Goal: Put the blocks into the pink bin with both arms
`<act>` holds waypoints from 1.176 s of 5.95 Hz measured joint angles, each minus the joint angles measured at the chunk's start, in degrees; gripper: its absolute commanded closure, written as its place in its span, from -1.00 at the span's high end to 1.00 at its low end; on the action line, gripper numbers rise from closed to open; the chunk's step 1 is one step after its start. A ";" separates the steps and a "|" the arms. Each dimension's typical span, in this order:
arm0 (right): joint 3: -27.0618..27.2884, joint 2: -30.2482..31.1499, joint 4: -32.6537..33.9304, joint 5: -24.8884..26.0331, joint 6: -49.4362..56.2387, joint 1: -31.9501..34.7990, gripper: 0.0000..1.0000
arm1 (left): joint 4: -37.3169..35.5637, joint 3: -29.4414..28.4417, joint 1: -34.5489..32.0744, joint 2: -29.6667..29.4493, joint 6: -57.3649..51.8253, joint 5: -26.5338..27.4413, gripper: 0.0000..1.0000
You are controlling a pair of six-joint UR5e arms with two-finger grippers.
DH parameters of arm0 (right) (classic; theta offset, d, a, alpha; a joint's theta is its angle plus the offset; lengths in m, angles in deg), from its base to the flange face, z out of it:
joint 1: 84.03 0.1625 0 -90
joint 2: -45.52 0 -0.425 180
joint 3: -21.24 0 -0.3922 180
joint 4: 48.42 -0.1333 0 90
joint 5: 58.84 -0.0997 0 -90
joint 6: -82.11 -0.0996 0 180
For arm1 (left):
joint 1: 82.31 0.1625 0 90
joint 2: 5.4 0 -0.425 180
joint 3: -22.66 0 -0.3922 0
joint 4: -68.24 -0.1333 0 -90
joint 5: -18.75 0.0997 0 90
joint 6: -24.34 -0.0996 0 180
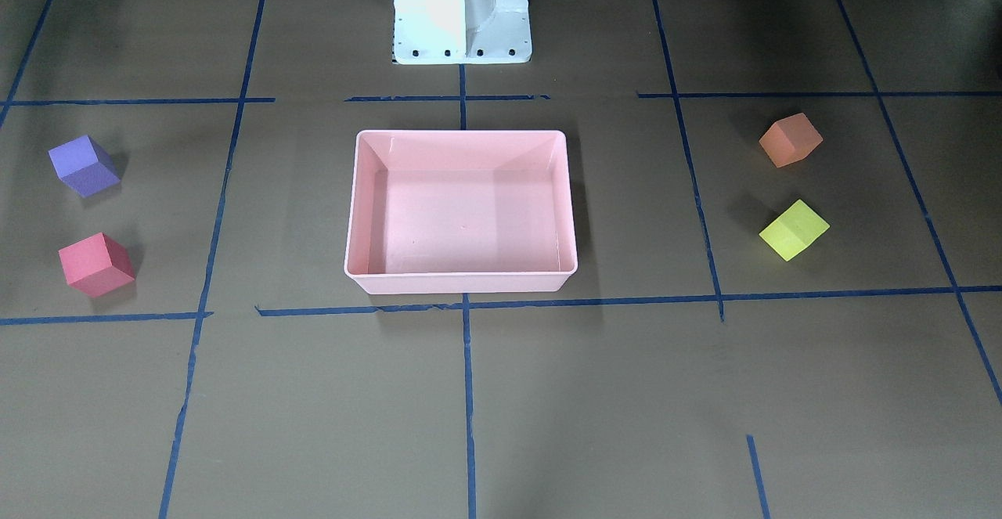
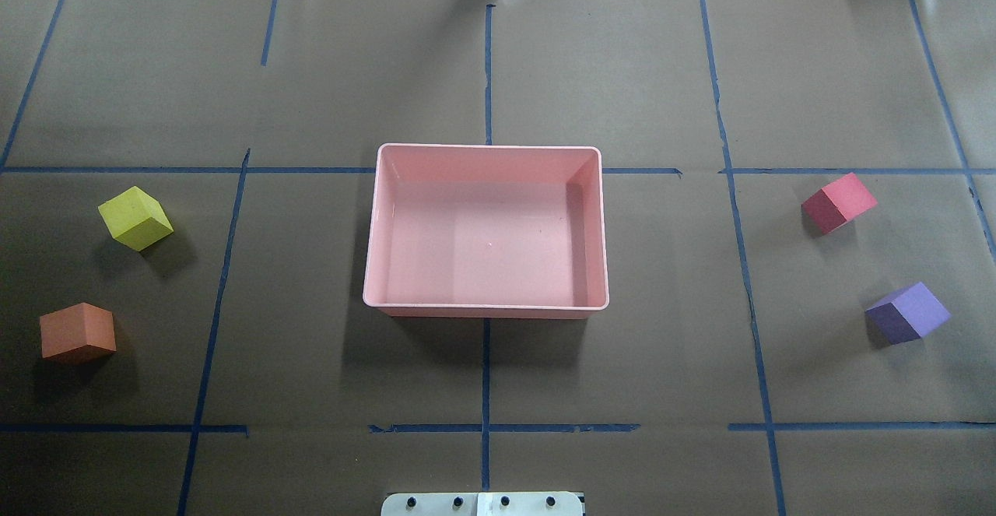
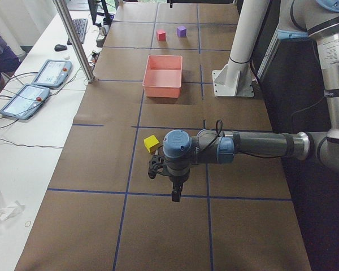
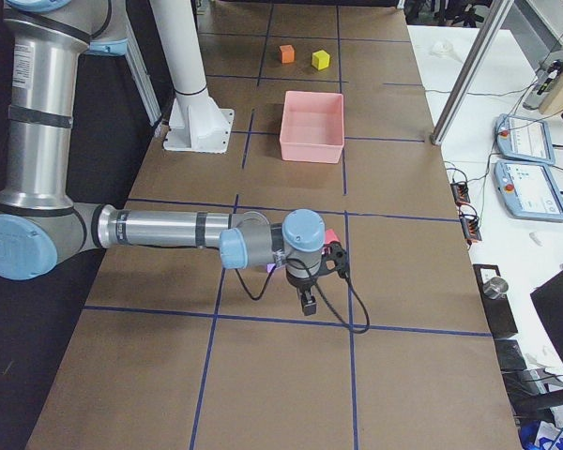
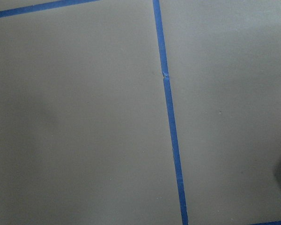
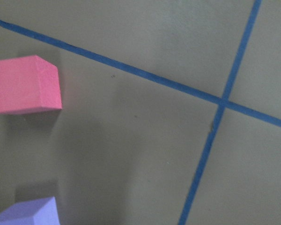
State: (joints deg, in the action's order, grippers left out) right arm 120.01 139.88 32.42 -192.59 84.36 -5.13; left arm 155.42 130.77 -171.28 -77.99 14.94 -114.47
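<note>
We are seeing the pink bin (image 2: 486, 243) sitting mid-table, with only its bare floor showing. All four blocks are lying outside it on the brown paper (image 2: 311, 72). The yellow block (image 2: 135, 218) and orange block (image 2: 78, 333) are lying well apart from it on the left arm's side, the red block (image 2: 839, 202) and purple block (image 2: 907, 313) on the right arm's. The left gripper (image 3: 175, 195) is hanging near the yellow block and the right gripper (image 4: 307, 302) is hanging by the red one. We cannot tell whether either gripper's fingers are parted or closed.
</note>
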 measured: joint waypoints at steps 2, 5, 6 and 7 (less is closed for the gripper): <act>-0.11 -7.64 -1.57 3.10 -14.62 -10.36 1.00 | 0.01 0.02 0.02 0.00 -0.01 -0.02 1.00; -4.27 -10.70 -6.19 10.05 -21.21 -20.00 1.00 | -0.02 0.06 0.03 0.02 -0.01 -0.02 1.00; -5.66 -10.79 -6.37 11.00 -20.90 -21.28 1.00 | -0.06 0.03 0.03 0.06 -0.01 -0.02 1.00; -7.20 -10.85 -6.44 11.52 -20.27 -22.50 0.84 | -0.08 0.01 0.03 0.11 -0.01 -0.02 1.00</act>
State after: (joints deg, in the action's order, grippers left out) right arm 112.81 129.03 25.98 -181.08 64.09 -27.63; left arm 155.35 130.77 -171.26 -77.88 14.94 -114.49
